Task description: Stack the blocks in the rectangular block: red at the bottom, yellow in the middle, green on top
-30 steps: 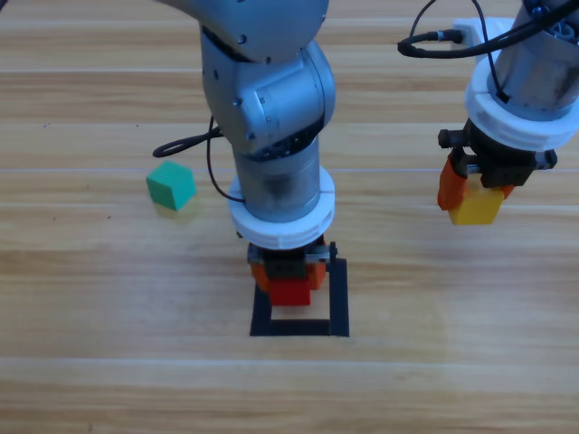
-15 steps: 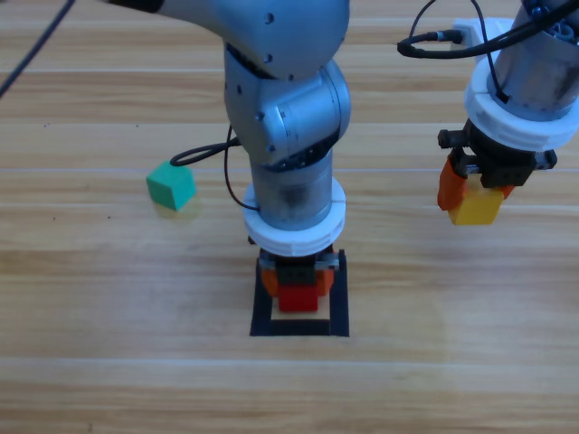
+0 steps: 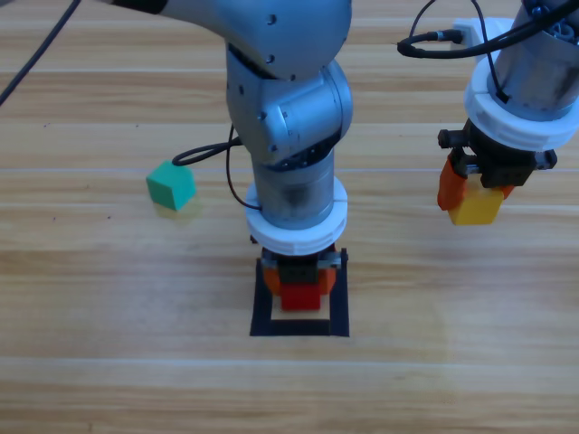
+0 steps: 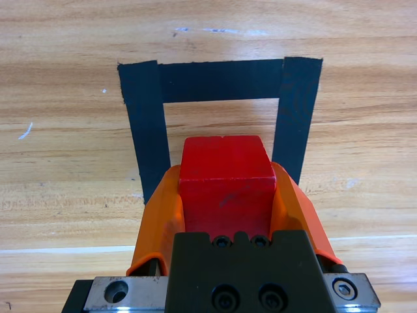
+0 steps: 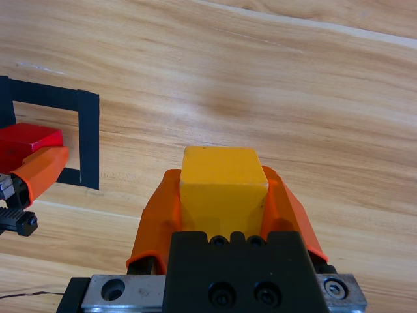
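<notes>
My left gripper (image 3: 298, 289) (image 4: 227, 186) is shut on the red cube (image 3: 299, 297) (image 4: 225, 179), which it holds over the black tape square (image 3: 338, 307) (image 4: 146, 124), low above the bare wood inside. On the right, my right gripper (image 3: 472, 201) (image 5: 223, 195) is shut on the yellow cube (image 3: 475, 207) (image 5: 223, 179), held well above the table. The right wrist view also shows the red cube (image 5: 26, 138) and the tape square (image 5: 87, 140) at its left edge. The teal-green cube (image 3: 171, 185) lies on the table to the left, apart from both arms.
The left arm's thick grey body (image 3: 289, 117) rises over the tape square and hides its far side. A black cable (image 3: 204, 155) loops between that arm and the green cube. Bare wooden table (image 3: 136, 362) spreads along the front.
The left arm has carried the red cube from just left of the square's middle to right over it. The right arm and the green cube have not moved.
</notes>
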Available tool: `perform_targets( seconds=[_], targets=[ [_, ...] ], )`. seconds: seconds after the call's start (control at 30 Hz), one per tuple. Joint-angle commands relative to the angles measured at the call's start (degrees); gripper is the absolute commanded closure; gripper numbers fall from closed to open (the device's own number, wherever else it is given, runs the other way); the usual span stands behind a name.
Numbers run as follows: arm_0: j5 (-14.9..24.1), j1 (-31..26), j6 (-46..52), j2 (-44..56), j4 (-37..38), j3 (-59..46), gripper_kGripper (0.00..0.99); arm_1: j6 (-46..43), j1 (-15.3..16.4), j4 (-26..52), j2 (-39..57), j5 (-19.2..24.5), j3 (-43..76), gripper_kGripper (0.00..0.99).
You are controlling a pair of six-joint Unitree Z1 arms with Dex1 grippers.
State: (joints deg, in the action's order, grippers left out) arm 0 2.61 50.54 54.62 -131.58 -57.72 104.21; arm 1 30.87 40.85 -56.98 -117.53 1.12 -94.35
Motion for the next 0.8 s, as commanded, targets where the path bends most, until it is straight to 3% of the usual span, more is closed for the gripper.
perform_targets(
  seconds=[0.03, 0.8],
  targets=[
    [0.82, 1.67, 0.4, -3.78, -0.47, 1.52, 0.99, -0.11, 1.25, -0.5, -3.06, 0.46, -0.05, 0.99],
    [1.08, 1.76, 0.31, -4.13, -0.73, 0.65, 0.99, -0.11, 1.25, -0.5, -3.32, 0.02, -0.13, 0.99]
  ],
)
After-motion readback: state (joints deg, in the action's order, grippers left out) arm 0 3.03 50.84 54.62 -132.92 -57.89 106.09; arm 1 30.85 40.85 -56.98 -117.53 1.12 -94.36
